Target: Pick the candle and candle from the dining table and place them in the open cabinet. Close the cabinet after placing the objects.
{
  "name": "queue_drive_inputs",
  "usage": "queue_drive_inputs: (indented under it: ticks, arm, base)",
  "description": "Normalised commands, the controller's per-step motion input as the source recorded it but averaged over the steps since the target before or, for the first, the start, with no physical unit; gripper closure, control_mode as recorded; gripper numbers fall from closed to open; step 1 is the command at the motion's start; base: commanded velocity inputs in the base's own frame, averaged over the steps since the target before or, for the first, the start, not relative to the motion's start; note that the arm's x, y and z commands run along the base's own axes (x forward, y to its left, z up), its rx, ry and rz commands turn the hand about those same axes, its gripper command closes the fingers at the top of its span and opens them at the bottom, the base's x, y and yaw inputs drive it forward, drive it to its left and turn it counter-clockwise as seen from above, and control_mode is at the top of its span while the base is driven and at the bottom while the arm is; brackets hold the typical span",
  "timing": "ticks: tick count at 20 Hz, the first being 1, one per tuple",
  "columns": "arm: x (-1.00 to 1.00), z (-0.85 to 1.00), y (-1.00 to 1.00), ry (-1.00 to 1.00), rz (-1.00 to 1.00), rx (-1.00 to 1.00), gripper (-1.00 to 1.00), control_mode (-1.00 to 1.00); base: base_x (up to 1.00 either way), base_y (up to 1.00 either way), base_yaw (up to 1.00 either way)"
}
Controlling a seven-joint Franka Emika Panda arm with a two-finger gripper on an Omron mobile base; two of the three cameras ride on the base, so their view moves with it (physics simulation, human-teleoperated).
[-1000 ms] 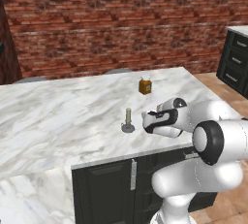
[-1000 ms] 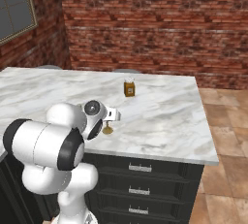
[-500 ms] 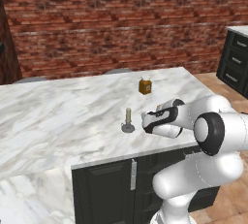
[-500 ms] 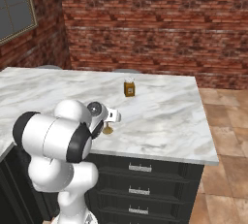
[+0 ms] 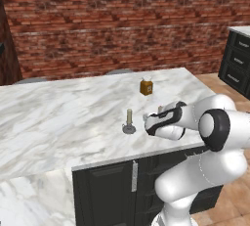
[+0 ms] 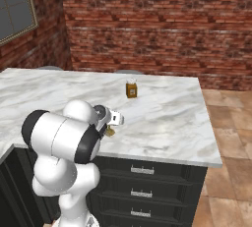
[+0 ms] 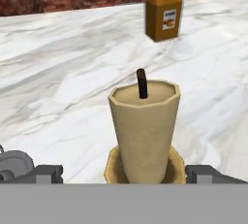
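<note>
standing to the left of the pincer in the left base view, the grey-silver candle (image 5: 129,122) sits upright on its round base on the marble dining table (image 5: 58,117), close beside the hand but apart from it. the pincer (image 5: 146,123) hangs low over the table near its front edge, its jaws spread wide with nothing pinched. straight ahead of it in the hand view, between the two dark fingertips (image 7: 46,173), stands the brass-gold candle (image 7: 144,128) (cream wax, dark wick, upright on a gold dish), very near but not touched by either tip. the round base of the silver holder (image 7: 12,162) peeks in at the lower left of that view, just outside the left tip. beyond the gold candle and slightly right, farther across the table, stands a small amber carton (image 7: 163,10) with a white cap. in the right base view the arm hides most of the pincer (image 6: 118,119); the carton (image 6: 131,89) stands well past it, and the brick wall (image 6: 147,19) rises behind the table.
</note>
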Motion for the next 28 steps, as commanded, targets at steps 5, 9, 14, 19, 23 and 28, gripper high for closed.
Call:
queue_drive_inputs:
  ticks: [5, 9, 14, 19, 23, 28]
  arm:
    - [0.0, -0.02, 0.0, 0.0, 0.0, 0.0, -1.0, -1.0]
    - [0.0, 0.0, 0.0, 0.0, 0.0, 0.0, -1.0, -1.0]
    - [0.0, 0.0, 0.0, 0.0, 0.0, 0.0, -1.0, -1.0]
    - [0.0, 0.0, 0.0, 0.0, 0.0, 0.0, -1.0, -1.0]
    - [0.0, 0.0, 0.0, 0.0, 0.0, 0.0, 1.0, -1.0]
    - [0.0, 0.0, 0.0, 0.0, 0.0, 0.0, 1.0, -1.0]
  base:
    - [0.0, 0.0, 0.0]
    - [0.0, 0.0, 0.0]
    - [0.0, 0.0, 0.0]
    - [0.0, 0.0, 0.0]
    - [0.0, 0.0, 0.0]
    - [0.0, 0.0, 0.0]
